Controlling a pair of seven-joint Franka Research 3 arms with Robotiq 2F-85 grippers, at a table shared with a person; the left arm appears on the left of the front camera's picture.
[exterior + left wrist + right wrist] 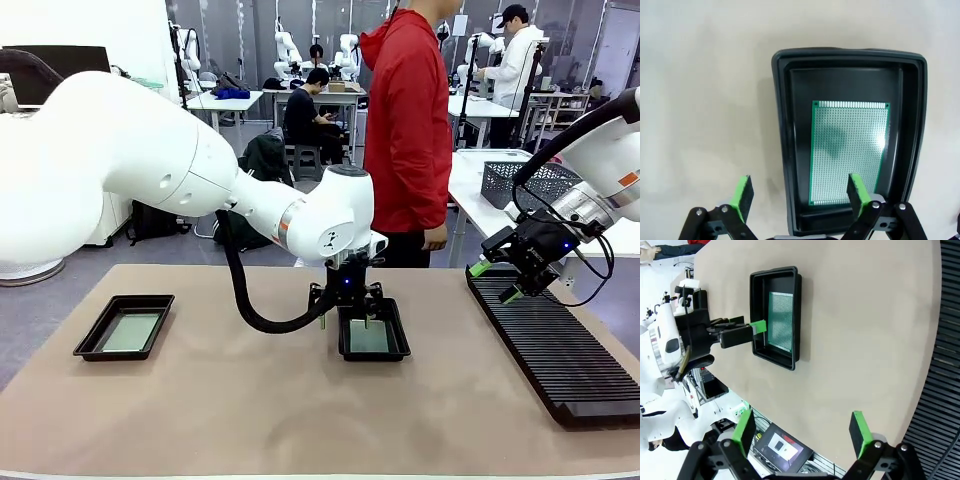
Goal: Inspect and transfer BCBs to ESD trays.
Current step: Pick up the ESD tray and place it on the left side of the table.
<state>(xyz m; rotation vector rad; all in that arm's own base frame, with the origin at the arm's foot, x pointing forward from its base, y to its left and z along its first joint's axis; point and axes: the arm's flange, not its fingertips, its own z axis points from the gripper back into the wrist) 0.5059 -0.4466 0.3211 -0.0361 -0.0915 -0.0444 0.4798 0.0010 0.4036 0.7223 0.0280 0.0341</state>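
Front view, centre: my left gripper [346, 313] hangs spread and empty over the middle tray [373, 341], a board [369, 337] flat inside — a second tray [124, 327] sits lower left, my right gripper [497, 281] gapes empty above the rack [560, 350] at right. Left wrist view: my fingers [856, 191] straddle the tray's left wall — descending risks clipping the rim. Right wrist view: nothing held

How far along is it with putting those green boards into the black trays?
Both ESD trays, left and middle, already hold a board. The left gripper hangs open above the middle tray's rim, gripping nothing; the right gripper is open over the slotted rack. No further boards are visible.
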